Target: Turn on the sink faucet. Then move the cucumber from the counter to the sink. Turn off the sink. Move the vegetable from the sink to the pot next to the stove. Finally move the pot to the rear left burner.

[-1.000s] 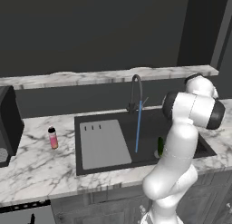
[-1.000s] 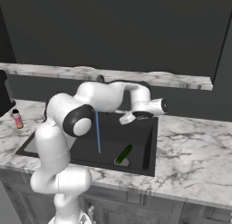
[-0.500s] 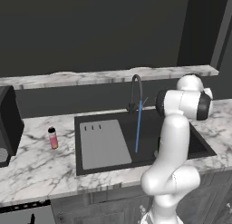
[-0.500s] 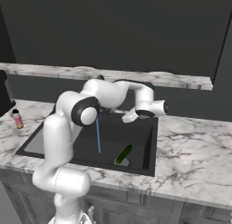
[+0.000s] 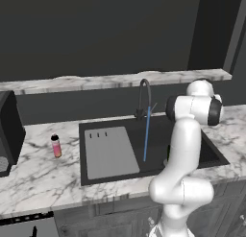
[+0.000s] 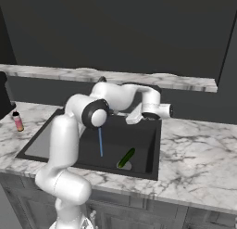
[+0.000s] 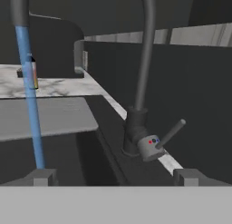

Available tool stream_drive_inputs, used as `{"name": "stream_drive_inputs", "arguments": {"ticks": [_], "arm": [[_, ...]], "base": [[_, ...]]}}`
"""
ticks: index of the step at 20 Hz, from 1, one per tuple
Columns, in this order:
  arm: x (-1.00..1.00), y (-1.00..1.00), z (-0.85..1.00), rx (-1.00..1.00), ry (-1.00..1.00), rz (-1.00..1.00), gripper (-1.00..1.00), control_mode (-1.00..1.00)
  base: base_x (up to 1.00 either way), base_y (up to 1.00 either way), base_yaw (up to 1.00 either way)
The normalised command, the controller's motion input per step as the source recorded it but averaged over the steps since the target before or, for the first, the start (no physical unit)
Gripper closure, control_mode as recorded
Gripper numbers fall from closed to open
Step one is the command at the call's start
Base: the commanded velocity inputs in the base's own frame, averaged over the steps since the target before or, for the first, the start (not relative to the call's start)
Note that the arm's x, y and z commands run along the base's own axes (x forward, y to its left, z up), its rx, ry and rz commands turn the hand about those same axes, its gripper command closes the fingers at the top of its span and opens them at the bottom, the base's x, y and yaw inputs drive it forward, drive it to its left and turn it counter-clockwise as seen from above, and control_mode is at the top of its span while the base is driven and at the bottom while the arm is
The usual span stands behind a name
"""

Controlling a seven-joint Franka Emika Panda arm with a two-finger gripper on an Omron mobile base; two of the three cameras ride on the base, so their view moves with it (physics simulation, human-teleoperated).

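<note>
Swung further right along the back of the sink since a second ago: gripper (image 6: 131, 120) now just right of the sink faucet (image 5: 144, 98), low over the far rim of the sink (image 5: 89, 176). Fingers (image 7: 43, 177) spread to their widest, holding nothing, aimed at the faucet's base and its thin side lever (image 7: 171, 133), which sticks out up and to the right in the hand view. Not touching the lever yet.

Still running: a thin blue stream of water (image 6: 100, 142) falling from the spout into the black basin.

Cucumber (image 6: 126, 157) lying at the bottom of the sink, near the front right corner, its near end close to the round grey drain; unmoved from earlier.

Grey drainboard panel (image 5: 109, 151) with three slots covering the left half of the basin. Small pink bottle (image 5: 56, 146) with black cap upright on the counter (image 5: 43, 176), left of the sink, well apart from the arm.
</note>
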Motion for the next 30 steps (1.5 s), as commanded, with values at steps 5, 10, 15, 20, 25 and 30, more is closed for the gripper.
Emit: {"name": "stream_drive_inputs", "arguments": {"ticks": [5,10,15,20,25,30], "arm": [[0.16,0.19,-0.01,0.02,-0.02,0.09,-1.00,-1.00],[0.12,0.15,-0.01,0.01,-0.01,0.07,-1.00,-1.00],[0.11,0.10,0.00,0.01,0.00,0.06,-1.00,-1.00],[0.14,0.08,0.00,0.01,0.00,0.05,-1.00,-1.00],[0.16,0.10,0.00,0.00,0.00,0.01,-1.00,-1.00],[0.12,0.07,0.00,0.00,0.00,0.01,-1.00,-1.00]], "base": [[0.00,0.00,0.00],[0.00,0.00,0.00],[0.00,0.00,0.00],[0.00,0.00,0.00],[0.00,0.00,0.00],[0.00,0.00,0.00]]}}
